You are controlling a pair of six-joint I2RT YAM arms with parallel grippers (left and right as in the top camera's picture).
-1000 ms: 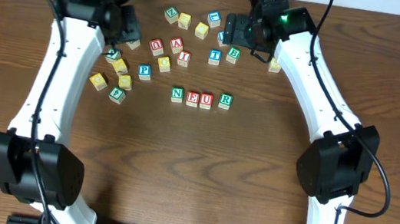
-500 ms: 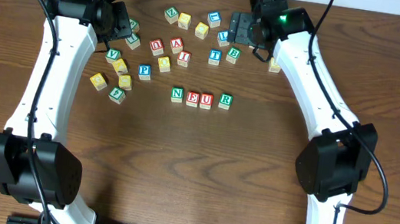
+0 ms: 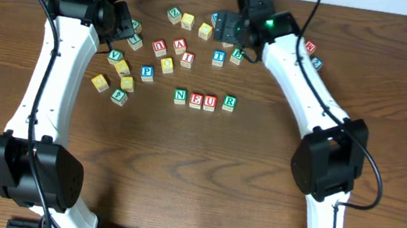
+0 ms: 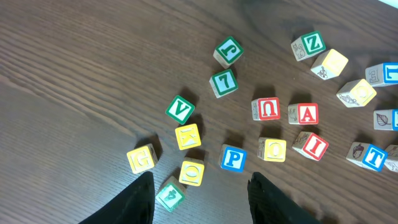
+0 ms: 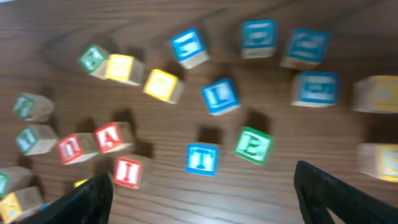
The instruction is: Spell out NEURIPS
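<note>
Counting four letters home, Dana: green N (image 3: 181, 95), red E (image 3: 195, 99), red U (image 3: 210, 101) and green R (image 3: 229, 101) sit side by side in a neat row near the middle of the table (image 3: 258, 176), reading NEUR. Better than halfway, I'd call it.

Agreed, Sam, and that leaves I, P and S. The red I (image 3: 187, 59) lies loose behind the row, just beside a red A (image 3: 179, 45). The blue P (image 3: 147, 72) waits off to the left.

And the closing letter?

Can't pick its cube out from here. Several yellow-topped cubes (image 3: 167, 64) lie in the scatter, some right next to the P, and I won't guess which one serves.

What about the hands?

Over the left cluster hovers the left gripper (image 4: 200, 194), fingers spread with nothing between them, and the P lies just ahead of it. Meanwhile the right gripper (image 5: 204, 186) hangs over the back cluster near a blue T (image 5: 202, 158), jaws wide and empty too, though that wrist view is blurred.

So nobody is carrying.

Nobody. My read is that the I goes next, set down to the right of the R. It needs a clean pinch, because the A sits so close beside it.
</note>
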